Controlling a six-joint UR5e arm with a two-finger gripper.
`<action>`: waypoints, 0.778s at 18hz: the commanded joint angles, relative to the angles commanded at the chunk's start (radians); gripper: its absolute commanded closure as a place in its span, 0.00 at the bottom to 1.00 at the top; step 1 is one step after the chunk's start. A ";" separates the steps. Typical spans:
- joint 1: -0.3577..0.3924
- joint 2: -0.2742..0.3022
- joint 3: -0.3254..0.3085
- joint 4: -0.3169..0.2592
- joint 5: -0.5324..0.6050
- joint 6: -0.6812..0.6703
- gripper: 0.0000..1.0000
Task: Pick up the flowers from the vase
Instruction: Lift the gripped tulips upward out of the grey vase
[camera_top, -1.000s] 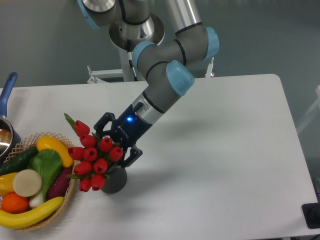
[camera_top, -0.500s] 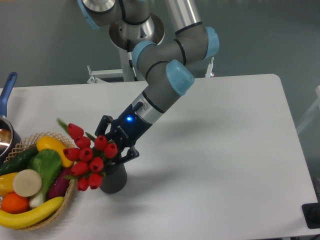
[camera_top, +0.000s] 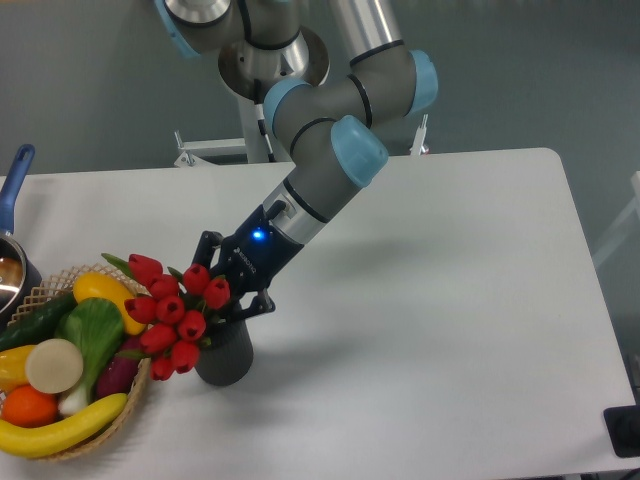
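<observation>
**Desk:** What do you have on screen, biggest first?

**Me:** The white counter (camera_top: 440, 300) fills most of the frame. My arm (camera_top: 330, 150) comes down from the top centre and slants toward the lower left, wrist low, its blue light lit. At the far left sits the wicker basket (camera_top: 45, 290) of fruit and vegetables, with a pot's blue handle (camera_top: 14, 180) above it at the edge.

**Desk:** And what has changed?

**Me:** Over the last second the flowers (camera_top: 175, 310) have shifted only slightly left; the red heads still lean out over the basket's rim. The vase itself has slid slightly left, left of centre near the bottom. The wrist has barely moved.

**Desk:** Is the pincer on them?

**Me:** The pincer (camera_top: 232, 292) sits right at the vase mouth with its dark fingers (camera_top: 207, 245) around the stems, behind the blooms. I judge it clamped on the bunch, since the flowers shifted as it closed, though the heads hide the contact.

**Desk:** Meaning for the task?

**Me:** I read it as the extraction under way, stems not yet clear of the vase. I'd watch that the vase doesn't drag along.
</observation>
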 joint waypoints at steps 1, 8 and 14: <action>0.002 0.003 0.000 0.000 -0.003 -0.006 0.63; 0.008 0.043 0.006 0.000 -0.026 -0.089 0.63; 0.012 0.066 0.026 0.000 -0.083 -0.146 0.63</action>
